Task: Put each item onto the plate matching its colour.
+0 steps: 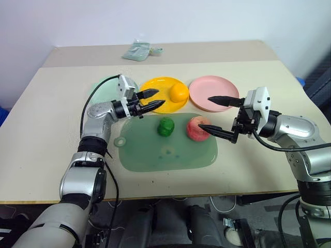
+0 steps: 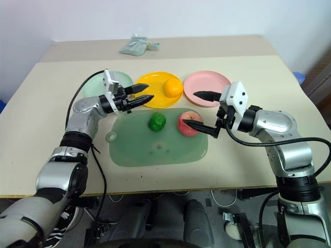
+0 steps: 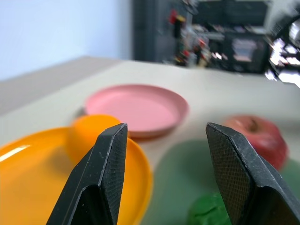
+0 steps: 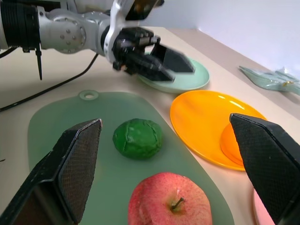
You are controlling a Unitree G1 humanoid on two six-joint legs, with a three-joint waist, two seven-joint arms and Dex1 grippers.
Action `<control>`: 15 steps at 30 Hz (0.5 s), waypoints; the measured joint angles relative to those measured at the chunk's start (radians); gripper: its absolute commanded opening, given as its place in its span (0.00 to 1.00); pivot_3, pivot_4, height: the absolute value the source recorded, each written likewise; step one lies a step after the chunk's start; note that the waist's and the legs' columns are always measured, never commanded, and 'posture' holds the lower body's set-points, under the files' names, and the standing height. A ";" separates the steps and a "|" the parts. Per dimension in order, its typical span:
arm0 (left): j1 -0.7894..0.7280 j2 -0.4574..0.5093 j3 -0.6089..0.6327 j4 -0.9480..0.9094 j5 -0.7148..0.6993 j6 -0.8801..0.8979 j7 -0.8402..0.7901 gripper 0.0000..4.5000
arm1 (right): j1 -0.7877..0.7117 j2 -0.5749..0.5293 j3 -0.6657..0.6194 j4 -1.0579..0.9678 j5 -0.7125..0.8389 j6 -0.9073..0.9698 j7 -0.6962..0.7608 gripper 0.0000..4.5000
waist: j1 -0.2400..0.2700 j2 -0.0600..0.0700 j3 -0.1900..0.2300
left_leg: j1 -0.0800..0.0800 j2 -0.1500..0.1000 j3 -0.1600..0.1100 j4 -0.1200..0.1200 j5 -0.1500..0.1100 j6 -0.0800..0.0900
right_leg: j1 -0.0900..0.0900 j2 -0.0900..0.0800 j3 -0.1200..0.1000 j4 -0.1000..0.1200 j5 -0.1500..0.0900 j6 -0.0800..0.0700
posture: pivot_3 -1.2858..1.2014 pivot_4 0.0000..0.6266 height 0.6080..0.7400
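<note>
The orange-yellow fruit (image 1: 179, 93) lies on the right side of the yellow plate (image 1: 155, 85). A dark green lump (image 1: 165, 126) and a pinkish-red apple (image 1: 195, 129) sit side by side on the translucent green mat (image 1: 155, 152). The pink plate (image 1: 213, 90) and the mint green plate (image 1: 103, 88) hold nothing. My left gripper (image 1: 161, 97) hovers open over the yellow plate's near edge, pointing toward the fruit, nothing between its fingers. My right gripper (image 1: 204, 111) stands wide open just right of the apple, its lower finger close to the apple's top.
A crumpled clear wrapper (image 1: 139, 50) lies at the table's far edge. The three plates stand in a row behind the mat. Bare tabletop (image 1: 51, 129) stretches to the left of the mat and along its near edge.
</note>
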 measured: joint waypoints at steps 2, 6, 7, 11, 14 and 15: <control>0.012 0.018 -0.010 -0.023 0.003 0.001 -0.037 0.80 | 0.000 0.000 0.000 0.000 -0.002 0.000 0.000 1.00 | 0.000 0.000 0.000 | 0.000 0.000 0.000 0.000 0.000 0.000 | 0.000 0.000 0.000 0.000 0.000 0.000 | 0.52 0.24 1.00; 0.055 0.019 -0.054 -0.093 -0.002 0.046 -0.127 0.99 | 0.000 0.001 0.000 0.001 -0.003 0.000 0.000 1.00 | 0.001 0.000 0.000 | 0.000 0.000 0.000 0.000 0.000 0.000 | 0.000 0.000 0.000 0.000 0.000 0.000 | 0.52 0.24 1.00; 0.055 0.023 -0.069 -0.093 0.005 0.045 -0.137 0.99 | 0.000 0.003 0.000 0.001 -0.003 0.000 0.000 1.00 | 0.002 0.000 0.000 | 0.000 0.000 0.000 0.000 0.000 0.000 | 0.000 0.000 0.000 0.000 0.000 0.000 | 0.52 0.24 1.00; 0.055 0.039 -0.119 -0.076 0.071 -0.026 -0.148 0.99 | -0.001 0.005 0.000 0.001 -0.003 0.000 -0.001 1.00 | 0.001 0.000 0.000 | 0.000 0.000 0.000 0.000 0.000 0.000 | 0.000 0.000 0.000 0.000 0.000 0.000 | 0.52 0.24 1.00; 0.055 0.032 -0.158 -0.053 0.115 -0.072 -0.147 0.99 | -0.001 0.006 0.000 0.001 -0.003 0.000 -0.002 1.00 | 0.001 0.000 0.000 | 0.000 0.000 0.000 0.000 0.000 0.000 | 0.000 0.000 0.000 0.000 0.000 0.000 | 0.52 0.24 1.00; 0.055 0.024 -0.169 -0.042 0.126 -0.082 -0.147 0.99 | -0.001 0.006 0.000 0.001 -0.003 0.000 -0.002 1.00 | 0.002 0.000 0.000 | 0.000 0.000 0.000 0.000 0.000 0.000 | 0.000 0.000 0.000 0.000 0.000 0.000 | 0.52 0.24 1.00</control>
